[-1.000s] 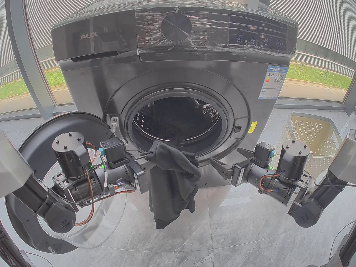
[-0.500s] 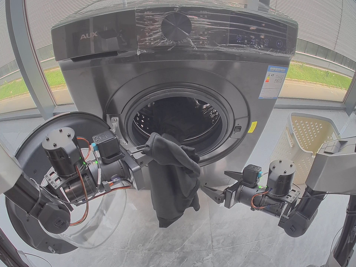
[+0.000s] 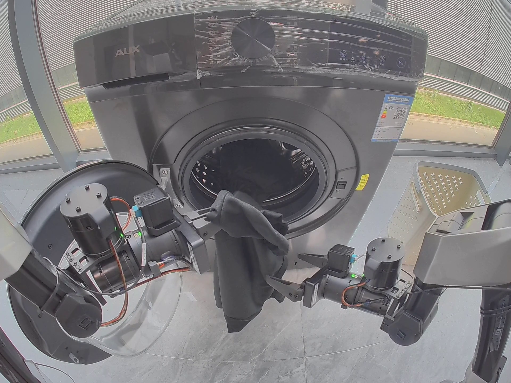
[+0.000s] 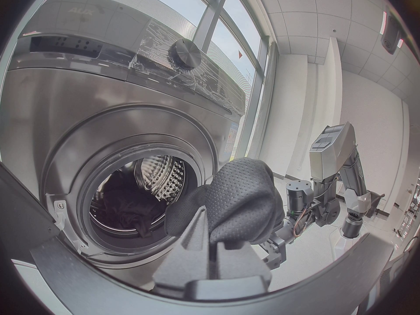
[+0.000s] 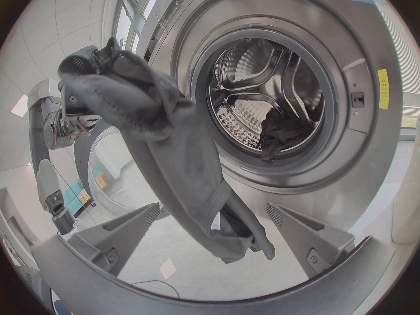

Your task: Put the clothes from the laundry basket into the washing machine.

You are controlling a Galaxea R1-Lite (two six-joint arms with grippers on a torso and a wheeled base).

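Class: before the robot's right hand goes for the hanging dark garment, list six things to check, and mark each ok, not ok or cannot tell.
1. The washing machine door is swung open: ok.
2. The left hand is shut on the dark garment: ok.
3. The right hand is open beside the garment's lower half: ok.
4. The garment is inside the drum: not ok; it hangs outside, in front of the opening.
5. The drum has room: ok; dark clothing lies low in it.
6. The laundry basket is emptied: cannot tell; its lower part is hidden.
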